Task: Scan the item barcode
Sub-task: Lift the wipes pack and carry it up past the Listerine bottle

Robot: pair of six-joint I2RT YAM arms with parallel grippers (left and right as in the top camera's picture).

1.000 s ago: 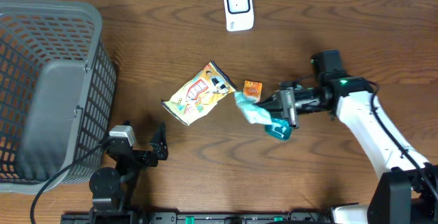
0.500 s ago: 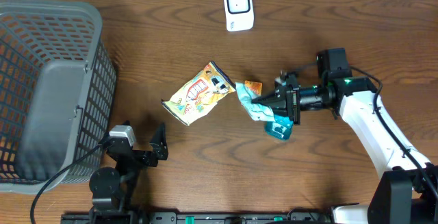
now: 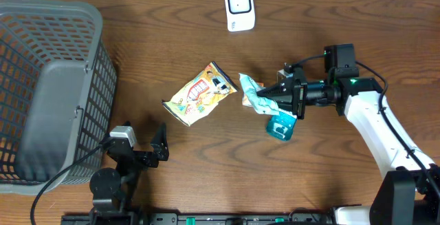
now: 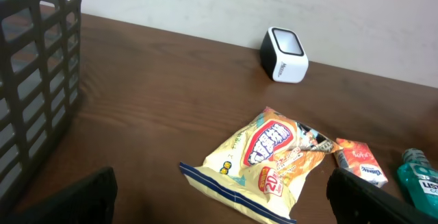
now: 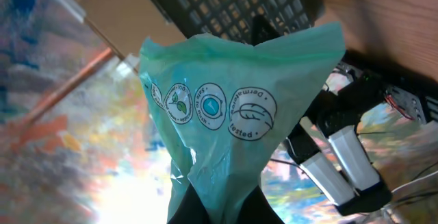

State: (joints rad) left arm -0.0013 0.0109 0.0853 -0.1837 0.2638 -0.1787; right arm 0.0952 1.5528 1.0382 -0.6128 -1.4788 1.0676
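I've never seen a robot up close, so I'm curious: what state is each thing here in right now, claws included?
green packet: crumpled, pinched in the right claw
right claw: shut on the green packet
left claw: open, holding nothing
teal bottle: resting on the table, untouched
snack bag: lying flat
orange box: lying flat, closed
scanner: standing upright
basket: upright, looks empty

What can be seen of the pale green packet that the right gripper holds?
The pale green packet looks like soft, thin plastic, creased and limp. A row of four round printed seals runs across it. The right gripper is shut on one end, and the rest sticks out past its fingertips toward the snack bag. From overhead the packet overlaps the small orange box; whether it touches the box cannot be told.
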